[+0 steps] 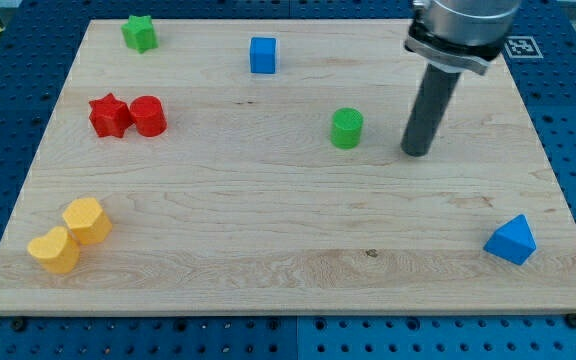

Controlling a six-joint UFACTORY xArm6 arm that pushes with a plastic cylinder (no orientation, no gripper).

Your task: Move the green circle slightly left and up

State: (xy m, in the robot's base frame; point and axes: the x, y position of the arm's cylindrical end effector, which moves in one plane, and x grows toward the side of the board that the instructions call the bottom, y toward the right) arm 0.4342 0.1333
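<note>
The green circle (346,128), a short green cylinder, stands on the wooden board (288,260) a little right of centre in the upper half. My tip (417,152) rests on the board to the right of the green circle and slightly lower in the view, apart from it by about a block's width. The dark rod rises from the tip toward the view's top right.
A green star (139,32) is at top left and a blue cube (262,54) at top centre. A red star (109,115) touches a red cylinder (148,116) at left. Two yellow blocks (69,235) sit at bottom left. A blue triangle (511,240) is at bottom right.
</note>
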